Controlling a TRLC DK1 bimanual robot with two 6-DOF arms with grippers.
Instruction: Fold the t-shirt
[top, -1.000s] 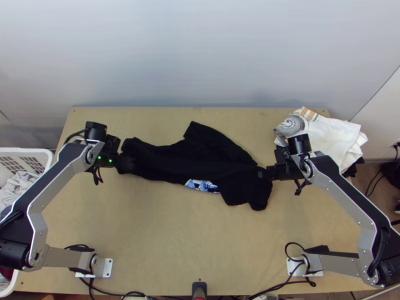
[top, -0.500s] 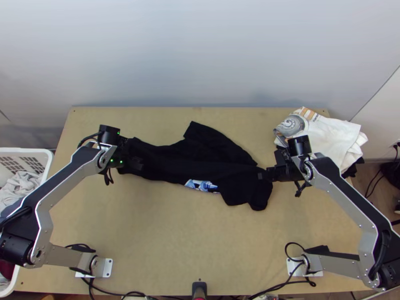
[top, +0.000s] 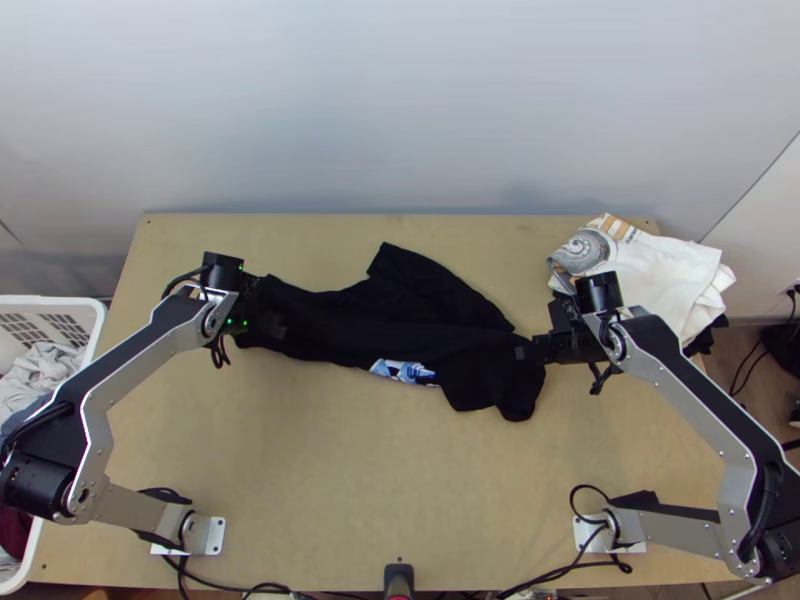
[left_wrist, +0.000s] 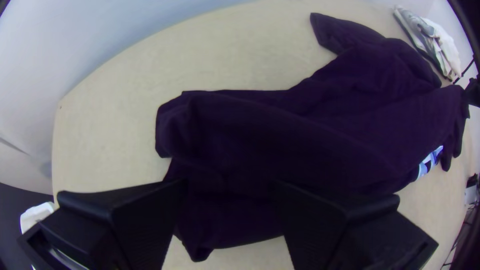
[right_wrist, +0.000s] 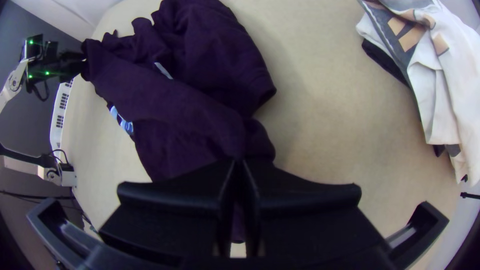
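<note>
Dark t-shirt (top: 380, 320) stretched across the table (top: 330, 480), right gripper (top: 522, 350) closed on one end

At the table's near edge the two arms' base plates (top: 214, 536) (top: 610, 540) sit well apart; beyond them the t-shirt lies bunched lengthwise across the middle, a blue-and-white print (top: 405, 371) peeping out along its near side; the right gripper pinches the end toward the right arm, its fingers nearly together with dark cloth between; the left gripper (top: 272, 308) is at the other end, its fingers spread wide over the cloth; on the far side one sleeve (top: 395, 262) points away from the bases; near the far right corner lies a pile of white printed cloth (top: 660, 275); behind the table stands a pale wall (top: 400, 110).
</note>
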